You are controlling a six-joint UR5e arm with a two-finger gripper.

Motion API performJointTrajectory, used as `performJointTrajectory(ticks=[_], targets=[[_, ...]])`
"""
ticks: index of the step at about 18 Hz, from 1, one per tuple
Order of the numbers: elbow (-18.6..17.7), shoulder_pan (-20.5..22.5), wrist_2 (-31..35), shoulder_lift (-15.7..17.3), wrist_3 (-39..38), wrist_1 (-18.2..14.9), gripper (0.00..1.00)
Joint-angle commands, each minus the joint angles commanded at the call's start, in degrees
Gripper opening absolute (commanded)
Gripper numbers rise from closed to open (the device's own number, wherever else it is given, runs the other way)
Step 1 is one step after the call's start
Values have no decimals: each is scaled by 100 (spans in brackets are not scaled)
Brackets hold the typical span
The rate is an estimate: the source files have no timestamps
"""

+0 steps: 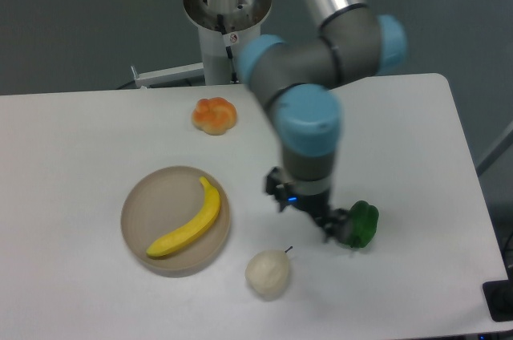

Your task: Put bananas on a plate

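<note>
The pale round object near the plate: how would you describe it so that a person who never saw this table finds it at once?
Start at the beige plate, which holds the banana at the front left of the white table. Just right of the plate's front edge lies a whitish, roundish fruit-like object with a thin dark stem. The orange item and the green bell pepper are strongly coloured; only this one is pale cream.
</note>
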Motion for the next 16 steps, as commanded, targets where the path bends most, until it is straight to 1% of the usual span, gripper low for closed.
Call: performJointTrajectory(ticks=[1,3,5,6,10,16], targets=[[44,63,-9,-54,151,0,100],[80,151,-44,-115,703,-44,100],[71,222,-27,-177,925,-219,100],[28,291,-18,-203,1021,-220,100],[10,345,-70,-212,1101,-211,100],[80,345,-79,-239,1110,-228,100]])
